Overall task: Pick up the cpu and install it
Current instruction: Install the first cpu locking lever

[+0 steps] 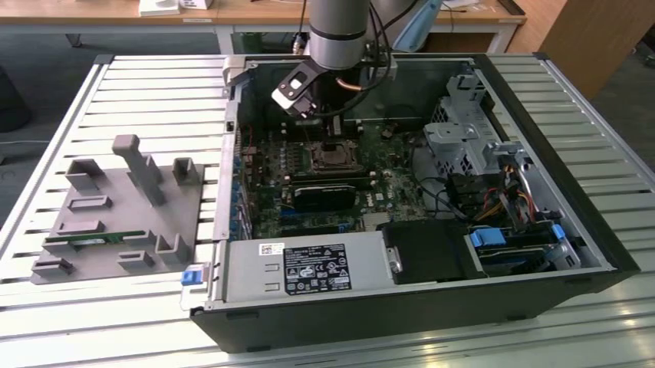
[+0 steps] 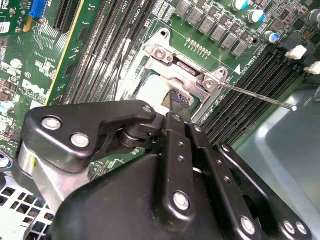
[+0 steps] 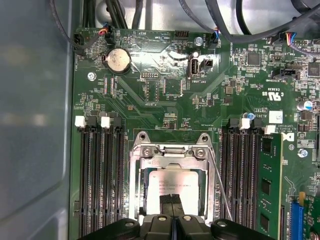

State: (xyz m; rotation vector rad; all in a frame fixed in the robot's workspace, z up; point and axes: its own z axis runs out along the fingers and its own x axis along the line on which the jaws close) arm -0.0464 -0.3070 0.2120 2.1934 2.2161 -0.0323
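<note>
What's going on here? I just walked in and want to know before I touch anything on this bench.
A robot arm reaches down into an open computer case, at the processor socket on the motherboard. In the first wrist view its gripper is closed, tips right over the cpu, which lies flat inside the socket's metal frame. Whether the tips touch the chip cannot be told.

Silver-grey cpu [image 3: 165, 182], black claw [image 3: 171, 199], green motherboard [image 3: 165, 95] with black slots [image 3: 102, 175], pale grey slatted table [image 1: 153, 92]
</note>
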